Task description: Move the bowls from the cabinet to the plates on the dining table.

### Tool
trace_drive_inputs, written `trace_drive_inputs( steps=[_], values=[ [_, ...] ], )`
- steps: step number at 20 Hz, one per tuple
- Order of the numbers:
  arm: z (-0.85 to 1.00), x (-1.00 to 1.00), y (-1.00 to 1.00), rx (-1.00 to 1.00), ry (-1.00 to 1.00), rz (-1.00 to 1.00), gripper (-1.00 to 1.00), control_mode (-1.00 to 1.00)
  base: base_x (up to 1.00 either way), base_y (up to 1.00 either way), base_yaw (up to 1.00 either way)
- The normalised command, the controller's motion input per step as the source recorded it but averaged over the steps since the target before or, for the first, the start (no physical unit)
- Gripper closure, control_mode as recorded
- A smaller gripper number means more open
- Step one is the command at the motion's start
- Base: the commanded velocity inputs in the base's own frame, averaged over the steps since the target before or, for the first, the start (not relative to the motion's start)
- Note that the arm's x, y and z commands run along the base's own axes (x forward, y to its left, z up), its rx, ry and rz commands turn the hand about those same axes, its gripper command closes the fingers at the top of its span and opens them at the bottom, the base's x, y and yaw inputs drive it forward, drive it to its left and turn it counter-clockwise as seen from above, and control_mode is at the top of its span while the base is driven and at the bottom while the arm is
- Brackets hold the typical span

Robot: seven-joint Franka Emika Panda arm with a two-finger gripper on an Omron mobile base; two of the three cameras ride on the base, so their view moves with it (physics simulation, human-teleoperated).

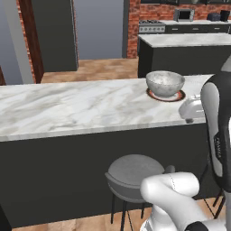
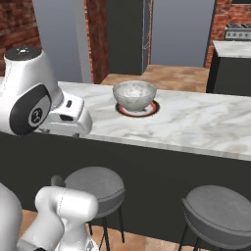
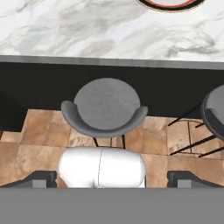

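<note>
On dining table (image 1: 67,108), marbled bowl (image 1: 165,83) atop plate (image 1: 178,96), empty

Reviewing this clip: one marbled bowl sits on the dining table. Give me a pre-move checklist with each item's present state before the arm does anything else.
1. First bowl delivered: ok. The marbled bowl sits upright on the plate on the dining table.
2. Gripper free: ok. Its fingers stand wide apart with nothing between them.
3. Hand clear of the bowl: ok. The hand view looks down on a grey stool and the table edge, away from the bowl.
4. Second bowl located: cannot tell.
5. Second plate located: cannot tell.
6. Path off the table: ok; the marble around the arm looks bare.
</note>
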Motion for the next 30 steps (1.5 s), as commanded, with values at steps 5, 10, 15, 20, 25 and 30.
trace_drive_inputs(
  steps=[5,10,15,20,25,30],
  values=[
    [-0.03,-0.02,0.0,0.0,-0.3,0.14,-1.0,-1.0,0.0,0.0,0.0],
    [-0.01,-0.1,0.0,0.0,-0.13,0.05,-1.0,-1.0,0.0,0.0,0.0],
    [0.0,0.0,0.0,0.0,0.0,0.0,-1.0,-1.0,0.0,0.0,0.0],
    [0.0,0.0,0.0,0.0,0.0,0.0,-1.0,-1.0,0.0,0.0,0.0],
    [0.0,0.0,0.0,0.0,0.0,0.0,-1.0,-1.0,0.0,0.0,0.0],
    [0.0,-0.01,0.0,0.0,0.0,0.0,-1.0,1.0,-0.01,0.0,0.0]
  ],
)
